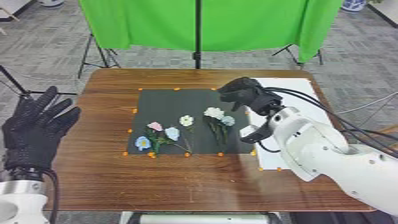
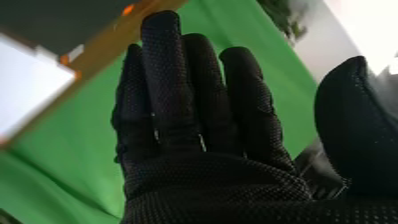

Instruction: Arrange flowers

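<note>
Several artificial flowers lie on the dark grey mat [image 1: 166, 100] in the head view. To the mat's left are a pink flower [image 1: 155, 126], a blue flower [image 1: 142, 143] and a pale blue one [image 1: 172, 133], their stems crossing. A white flower [image 1: 187, 120] lies near the middle. Farther right are a larger white flower [image 1: 214, 113] and a pale blue-grey one [image 1: 228, 121] with green stems. My right hand [image 1: 242, 92] is above the mat's far right corner, holding nothing; in the right wrist view the right hand [image 2: 204, 115] has straight fingers. My left hand [image 1: 37, 131] is open at the table's left side.
A white sheet [image 1: 298, 86] lies on the table's right, partly under the right arm. Orange markers [image 1: 220, 154] border the mat. A green cloth [image 1: 151, 25] hangs beyond the far edge of the brown table [image 1: 178, 190].
</note>
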Available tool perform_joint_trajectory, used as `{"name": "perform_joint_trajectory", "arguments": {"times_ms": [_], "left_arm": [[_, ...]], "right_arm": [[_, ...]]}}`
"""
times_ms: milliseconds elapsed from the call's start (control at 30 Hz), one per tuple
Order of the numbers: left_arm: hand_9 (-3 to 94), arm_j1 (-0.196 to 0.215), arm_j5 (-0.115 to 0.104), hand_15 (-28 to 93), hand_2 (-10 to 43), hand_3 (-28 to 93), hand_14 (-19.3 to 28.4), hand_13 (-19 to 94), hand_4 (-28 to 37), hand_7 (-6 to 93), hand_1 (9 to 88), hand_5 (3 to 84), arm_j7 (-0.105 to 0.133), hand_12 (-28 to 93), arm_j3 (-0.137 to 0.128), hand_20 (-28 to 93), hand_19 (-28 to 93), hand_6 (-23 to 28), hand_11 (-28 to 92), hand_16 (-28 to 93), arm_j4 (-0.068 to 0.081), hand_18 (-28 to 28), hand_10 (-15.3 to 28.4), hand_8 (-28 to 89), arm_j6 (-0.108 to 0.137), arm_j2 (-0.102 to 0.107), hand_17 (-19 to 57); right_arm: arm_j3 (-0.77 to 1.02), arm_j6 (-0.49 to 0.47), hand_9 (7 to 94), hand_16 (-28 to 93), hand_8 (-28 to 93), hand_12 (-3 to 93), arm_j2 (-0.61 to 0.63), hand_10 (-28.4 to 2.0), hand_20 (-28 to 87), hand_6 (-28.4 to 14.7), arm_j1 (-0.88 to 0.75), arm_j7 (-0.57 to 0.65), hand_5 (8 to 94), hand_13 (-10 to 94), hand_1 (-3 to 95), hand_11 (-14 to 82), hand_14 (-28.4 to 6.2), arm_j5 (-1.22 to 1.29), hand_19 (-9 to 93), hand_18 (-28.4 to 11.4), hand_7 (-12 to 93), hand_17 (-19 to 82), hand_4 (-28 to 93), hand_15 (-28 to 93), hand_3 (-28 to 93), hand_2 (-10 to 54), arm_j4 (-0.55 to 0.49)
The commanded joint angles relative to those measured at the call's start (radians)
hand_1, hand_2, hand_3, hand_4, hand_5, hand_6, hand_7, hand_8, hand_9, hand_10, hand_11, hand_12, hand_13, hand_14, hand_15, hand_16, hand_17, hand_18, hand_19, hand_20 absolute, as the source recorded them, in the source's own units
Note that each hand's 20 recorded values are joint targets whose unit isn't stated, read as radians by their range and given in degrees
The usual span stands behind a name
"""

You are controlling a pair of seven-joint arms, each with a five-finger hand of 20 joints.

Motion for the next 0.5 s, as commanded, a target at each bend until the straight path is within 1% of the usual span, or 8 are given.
{"name": "perform_joint_trajectory", "arguments": {"times_ms": [33, 133, 200, 233, 300, 400, 433, 500], "left_arm": [[31.4, 0.075, 0.008, 64, 8.8, 74, 28.3, 28, -28.3, 9.3, 16.2, 33.4, 0.04, 12, -0.02, 10, 49, 6.3, 26, -13, 0.0, 23.9, 19.3, -8, 0.003, 0.003, -13.9], [31.4, 0.102, 0.003, 63, 8.5, 74, 28.3, 25, -28.3, 9.2, 15.4, 33.1, 0.068, 12, -0.026, 10, 45, 5.5, 27, -15, 0.0, 22.6, 19.4, -7, 0.008, 0.0, -16.4], [30.5, 0.12, -0.006, 53, 8.3, 74, 26.4, 20, -28.3, 9.1, 15.0, 33.2, 0.085, 13, -0.032, 13, 42, 5.4, 25, -10, -0.004, 22.2, 18.7, -8, 0.014, 0.004, -17.1], [30.3, 0.122, -0.002, 50, 8.3, 74, 25.7, 20, -28.3, 9.1, 14.9, 33.2, 0.08, 13, -0.036, 13, 41, 5.4, 25, -9, -0.003, 22.1, 18.6, -8, 0.004, -0.004, -17.1], [29.1, 0.138, -0.013, 39, 8.2, 74, 22.8, 18, -28.3, 8.7, 14.8, 33.5, 0.099, 12, -0.038, 15, 43, 5.5, 22, -6, -0.005, 23.7, 17.5, -7, 0.0, -0.002, -14.8], [27.8, 0.146, -0.002, 33, 8.0, 74, 21.5, 18, -28.3, 8.6, 15.0, 33.1, 0.072, 13, -0.053, 17, 51, 5.2, 20, -3, -0.01, 26.2, 16.9, -7, -0.003, -0.013, -10.5], [27.8, 0.154, -0.009, 33, 7.9, 74, 21.5, 18, -28.3, 8.4, 15.1, 33.1, 0.089, 13, -0.054, 18, 54, 5.1, 20, -2, -0.013, 26.7, 16.8, -7, -0.001, -0.009, -9.2], [27.8, 0.16, 0.002, 34, 7.9, 74, 22.0, 19, -28.3, 8.3, 15.3, 32.9, 0.068, 13, -0.063, 19, 56, 4.9, 20, -2, -0.02, 26.9, 16.8, -7, -0.003, -0.022, -8.4]], "right_arm": [[0.696, 0.066, 53.0, 8, -12, 13.8, 0.051, -17.1, 16, -3.9, -0.572, -0.316, 51.4, 46, 18.3, 17.6, -17.6, 0.62, 63, -19.6, 16, 13, -26, 49, 84, 8.2, 0.06], [0.816, 0.052, 50.6, 8, -12, 13.5, 0.049, -16.3, 17, -3.2, -0.68, -0.377, 49.4, 42, 17.5, 16.5, -18.1, 0.673, 58, -19.8, 16, 10, -27, 42, 84, 7.7, 0.066], [0.897, 0.04, 48.8, 10, -13, 13.5, 0.04, -16.0, 17, -2.4, -0.754, -0.443, 47.8, 40, 16.6, 14.9, -17.9, 0.771, 53, -19.6, 17, 9, -28, 37, 85, 7.5, 0.067], [0.928, 0.039, 47.9, 10, -13, 13.3, 0.042, -15.8, 17, -2.1, -0.786, -0.468, 47.3, 39, 16.5, 14.0, -18.0, 0.805, 52, -19.5, 17, 8, -28, 35, 85, 7.5, 0.065], [1.001, 0.003, 46.5, 11, -13, 13.2, 0.038, -15.3, 17, -1.0, -0.855, -0.492, 45.4, 37, 16.0, 12.5, -18.2, 0.827, 50, -19.8, 17, 6, -28, 31, 85, 7.2, 0.071], [1.083, 0.004, 44.0, 12, -13, 13.2, 0.03, -14.6, 17, -0.1, -0.949, -0.489, 42.6, 35, 15.3, 10.3, -18.3, 0.818, 47, -20.0, 16, 5, -28, 27, 84, 7.0, 0.061], [1.099, -0.006, 43.6, 13, -13, 13.3, 0.033, -14.4, 17, 0.1, -0.969, -0.505, 41.8, 35, 15.1, 9.8, -18.2, 0.83, 47, -20.0, 15, 5, -28, 26, 84, 7.0, 0.061], [1.167, -0.026, 42.8, 15, -12, 13.8, 0.029, -14.3, 18, 0.5, -1.052, -0.513, 40.6, 35, 14.8, 9.3, -18.2, 0.837, 47, -20.2, 15, 5, -28, 25, 84, 7.0, 0.049]]}}
